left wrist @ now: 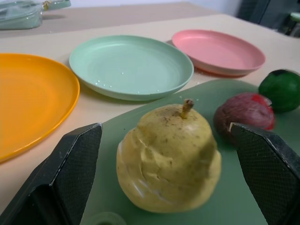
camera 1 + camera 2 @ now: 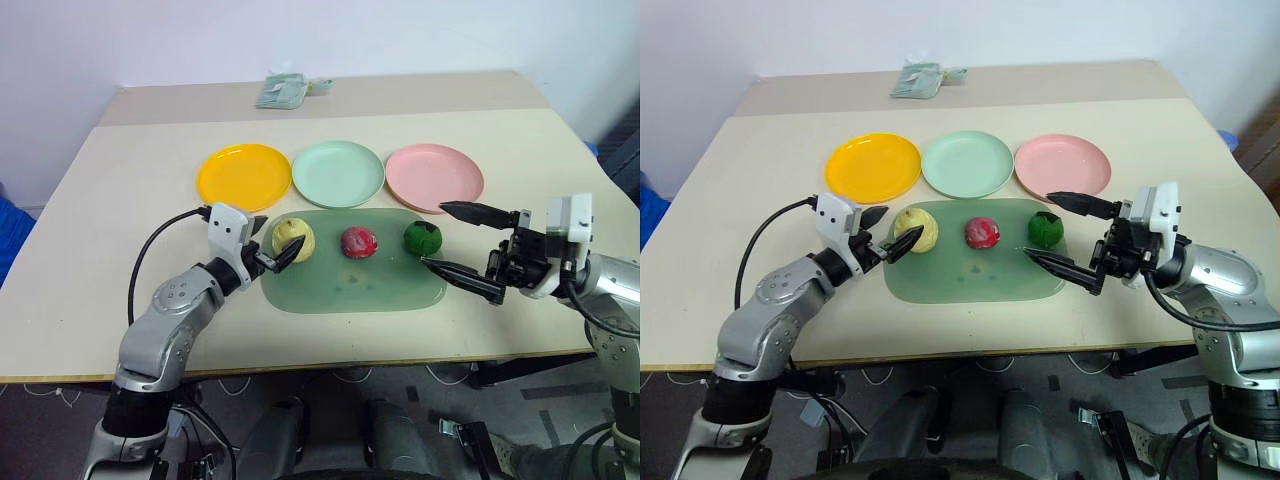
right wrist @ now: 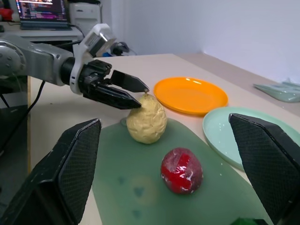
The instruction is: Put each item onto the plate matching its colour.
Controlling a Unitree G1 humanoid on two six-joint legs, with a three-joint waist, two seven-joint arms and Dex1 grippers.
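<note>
I note left pincer (image 2: pixel 272 252) wide open, empty, fingers flanking yellow pear (image 2: pixel 293 238) on green mat (image 2: pixel 350 285). Right pincer (image 2: pixel 455 240) wide open, empty, beside green ball (image 2: pixel 422 238) on mat. Red ball (image 2: pixel 359 242) between them.

Place: I seem to work in a lab or office.
Evidence: lit laptop screen with code (image 3: pixel 41 10) on a desk behind my arm.
Surroundings: plain white wall (image 2: pixel 300 35), beige counter (image 2: pixel 120 250).

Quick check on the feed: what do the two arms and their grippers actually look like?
Both arms are silver-grey metal with rounded joint housings. Each wrist carries a white boxy module. Left gripper and right gripper each have two long black tapered fingers with textured pads. A black cable loops along the left arm.
</note>
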